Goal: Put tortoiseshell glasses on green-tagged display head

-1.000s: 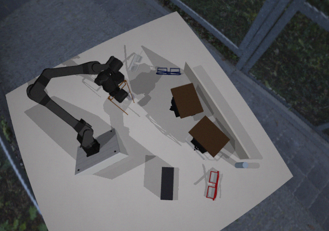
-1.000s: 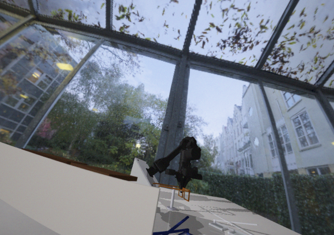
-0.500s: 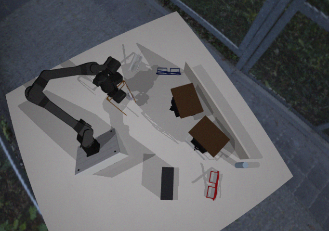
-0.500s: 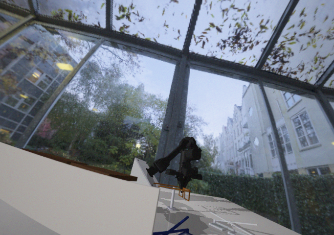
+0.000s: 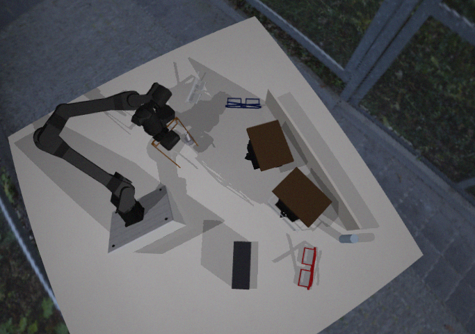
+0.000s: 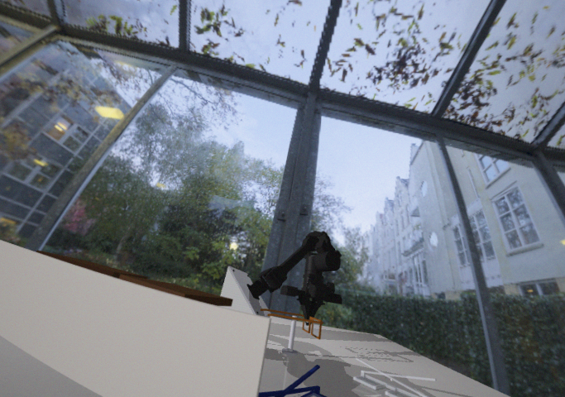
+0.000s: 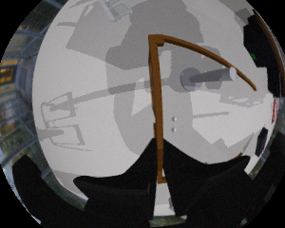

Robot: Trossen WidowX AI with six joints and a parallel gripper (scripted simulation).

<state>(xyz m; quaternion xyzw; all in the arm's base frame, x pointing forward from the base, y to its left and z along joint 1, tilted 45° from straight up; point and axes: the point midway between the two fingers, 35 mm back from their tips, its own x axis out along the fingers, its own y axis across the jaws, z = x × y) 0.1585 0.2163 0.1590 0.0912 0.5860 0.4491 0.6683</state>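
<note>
Above table [image 5: 87, 275], thin orange-brown tortoiseshell glasses [image 5: 178, 126] hang clamped.

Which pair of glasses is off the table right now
The tortoiseshell pair, held in the hand. The blue pair and red pair lie on the table.

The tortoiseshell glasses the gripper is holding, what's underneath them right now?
The tortoiseshell glasses hang in the gripper above the table. Below them a small white post stands beside their shadow. The spot directly beneath the gripper is open table.
</note>
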